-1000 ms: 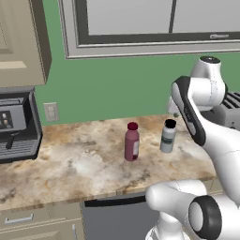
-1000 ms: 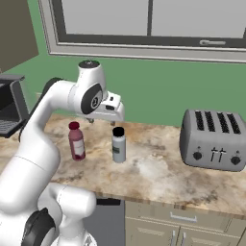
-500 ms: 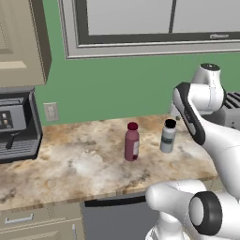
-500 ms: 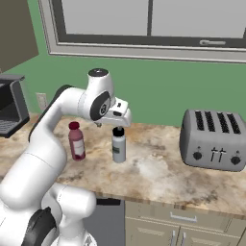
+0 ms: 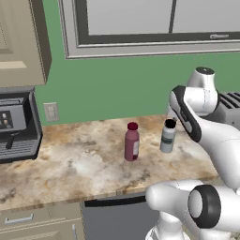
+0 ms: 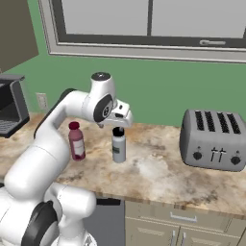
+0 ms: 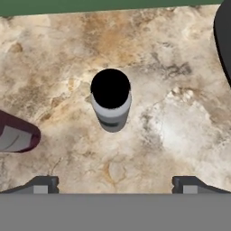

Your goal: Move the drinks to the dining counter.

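- Left base view: the marbled beige-and-brown stone counter [image 5: 70, 168] runs across the middle of the frame. A dark red bottle [image 5: 131, 142] with a red cap and a pale label stands upright at centre. A pale grey bottle [image 5: 168, 136] with a black cap stands just right of it, the two apart. A black coffee machine [image 5: 16, 124] sits at the left edge, with a white wall outlet [image 5: 50, 111] beside it on the green wall.
- Right base view: the gripper [image 6: 118, 129] hangs directly above the grey bottle [image 6: 118, 147], left of centre; I cannot tell from here how its fingers stand. The red bottle [image 6: 76, 141] stands further left. A smooth, rounded silver toaster [image 6: 214, 140] with four slots and dark knobs sits at the right.
- Hand view: the grey bottle [image 7: 111, 100] is seen from above at centre, round black cap over a dark label band; no writing is legible. The fingertips [image 7: 43, 184] stand wide apart at the bottom corners, holding nothing. The red bottle [image 7: 17, 134] lies at the left edge.
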### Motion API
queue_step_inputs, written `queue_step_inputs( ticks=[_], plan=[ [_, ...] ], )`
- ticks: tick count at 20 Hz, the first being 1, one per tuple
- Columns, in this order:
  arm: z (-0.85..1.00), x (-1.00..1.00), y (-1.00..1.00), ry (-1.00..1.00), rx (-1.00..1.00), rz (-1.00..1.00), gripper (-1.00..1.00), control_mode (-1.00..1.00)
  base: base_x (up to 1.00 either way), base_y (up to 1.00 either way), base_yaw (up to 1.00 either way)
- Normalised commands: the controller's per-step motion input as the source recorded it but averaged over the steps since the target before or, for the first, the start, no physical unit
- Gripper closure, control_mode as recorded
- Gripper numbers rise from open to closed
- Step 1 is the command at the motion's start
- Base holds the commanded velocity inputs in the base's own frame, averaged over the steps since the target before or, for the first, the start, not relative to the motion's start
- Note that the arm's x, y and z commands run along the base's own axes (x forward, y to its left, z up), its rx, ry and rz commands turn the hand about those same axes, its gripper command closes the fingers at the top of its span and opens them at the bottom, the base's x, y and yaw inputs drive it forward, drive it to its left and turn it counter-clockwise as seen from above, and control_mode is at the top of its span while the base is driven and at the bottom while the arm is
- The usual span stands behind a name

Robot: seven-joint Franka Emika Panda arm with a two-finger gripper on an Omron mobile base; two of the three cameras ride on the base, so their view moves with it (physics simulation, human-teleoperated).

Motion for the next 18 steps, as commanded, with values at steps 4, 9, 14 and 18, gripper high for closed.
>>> queue_step_inputs(
  ticks=[4, 9, 14, 18],
  plan=[
    [-0.18, 0.14, 0.0, -0.02, 0.0, 0.0, -1.0, -1.0, 0.0, 0.0, 0.0],
    [-0.18, 0.2, 0.0, 0.0, 0.0, 0.0, -1.0, -1.0, 0.0, 0.0, 0.0],
    [-0.18, 0.23, 0.0, 0.0, 0.0, 0.0, -1.0, -1.0, 0.0, 0.0, 0.0],
    [-0.15, 0.25, 0.0, 0.0, 0.0, 0.0, -1.0, -1.0, 0.0, 0.0, 0.0]
  ],
)
